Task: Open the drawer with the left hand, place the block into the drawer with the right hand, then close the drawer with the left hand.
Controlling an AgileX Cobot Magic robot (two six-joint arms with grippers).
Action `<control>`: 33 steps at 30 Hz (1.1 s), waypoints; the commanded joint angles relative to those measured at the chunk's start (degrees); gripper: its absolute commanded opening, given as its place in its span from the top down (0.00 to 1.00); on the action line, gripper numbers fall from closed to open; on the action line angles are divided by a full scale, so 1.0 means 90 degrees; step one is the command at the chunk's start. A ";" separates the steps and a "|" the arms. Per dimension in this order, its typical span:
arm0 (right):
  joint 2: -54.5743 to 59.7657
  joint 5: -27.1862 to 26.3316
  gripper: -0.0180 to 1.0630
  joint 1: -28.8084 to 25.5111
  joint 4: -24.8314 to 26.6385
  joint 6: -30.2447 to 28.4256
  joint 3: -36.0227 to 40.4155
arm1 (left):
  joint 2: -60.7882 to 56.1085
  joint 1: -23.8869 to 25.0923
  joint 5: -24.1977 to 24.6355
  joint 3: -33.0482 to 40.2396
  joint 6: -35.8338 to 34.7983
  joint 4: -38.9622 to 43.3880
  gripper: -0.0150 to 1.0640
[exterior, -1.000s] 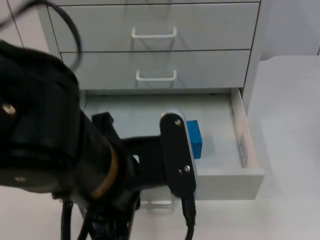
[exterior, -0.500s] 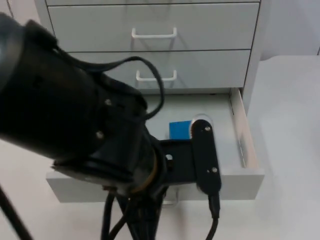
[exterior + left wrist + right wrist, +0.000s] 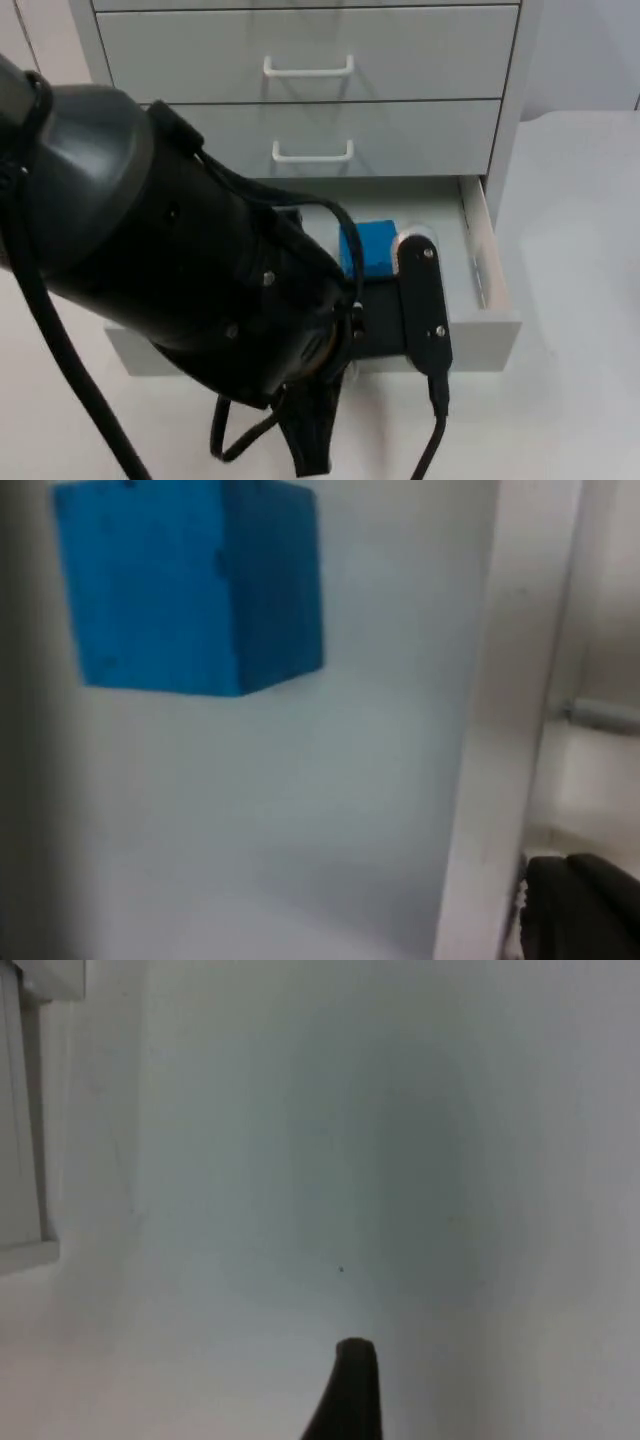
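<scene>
Left pincer (image 3: 575, 905) sits at the open bottom drawer's (image 3: 487, 325) front; it is shut. Blue block (image 3: 367, 249) lies inside, just beyond.

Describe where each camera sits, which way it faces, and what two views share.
Top view: fixed above, facing the cabinet; open bottom drawer, blue block inside, left arm across it.
Left wrist view: on the left arm, looking into the drawer at the block; black fingertip beyond the drawer wall.
Right wrist view: on the right arm, facing the white table; fingertip.
Shared: top and left wrist views show the block in the drawer.
</scene>
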 commanded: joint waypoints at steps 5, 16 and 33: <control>-0.0047 -0.0044 0.34 -0.0028 0.0019 -0.0053 -0.0006 | -0.0024 0.0005 0.0398 -0.0073 -0.1530 0.1861 0.99; -0.0047 -0.0044 0.34 -0.0028 0.0019 -0.0053 -0.0006 | -0.0021 0.0635 0.0226 -0.0073 -0.2454 0.2449 0.99; -0.0047 -0.0104 0.34 -0.0028 0.0019 -0.0053 -0.0006 | 0.0935 0.1568 0.0402 -0.1047 -0.2467 0.2449 0.99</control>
